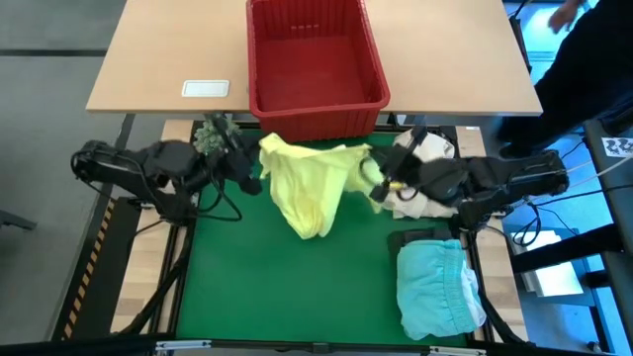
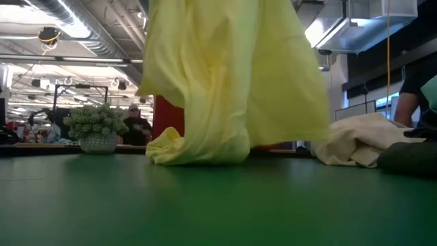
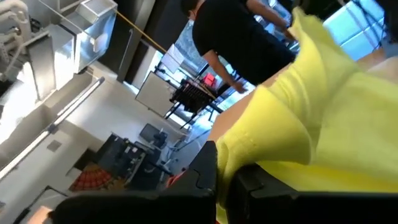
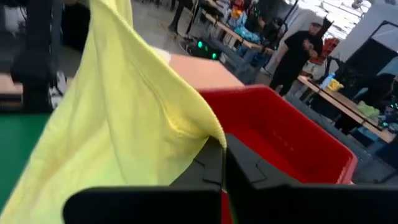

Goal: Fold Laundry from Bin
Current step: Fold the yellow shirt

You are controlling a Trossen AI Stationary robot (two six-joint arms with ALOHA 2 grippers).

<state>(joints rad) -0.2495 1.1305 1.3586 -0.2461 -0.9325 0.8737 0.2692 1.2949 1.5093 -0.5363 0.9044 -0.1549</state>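
Green matting (image 1: pixel 287 287) covers the work table, with a pale wooden table (image 1: pixel 168 49) butted against its far edge and a workshop hall seen beyond. A bright yellow garment (image 1: pixel 312 183) is held up between the two arms, just in front of the red bin (image 1: pixel 315 59). One upper corner is pinched in the closed left gripper (image 1: pixel 259 158), the other in the closed right gripper (image 1: pixel 368 170), so the cloth is slung between them and sags in the middle. From table height its lower folds (image 2: pixel 198 147) are seen bunched on the mat while the rest hangs in long, soft creases. A hemmed edge is gripped tight between the left fingers (image 3: pixel 205 171), and a peaked corner is clamped by the right fingers (image 4: pixel 214 165). A light turquoise-blue garment (image 1: pixel 435 287) lies crumpled at the near right of the mat, well apart from the yellow one. The bin is seen without any laundry inside.
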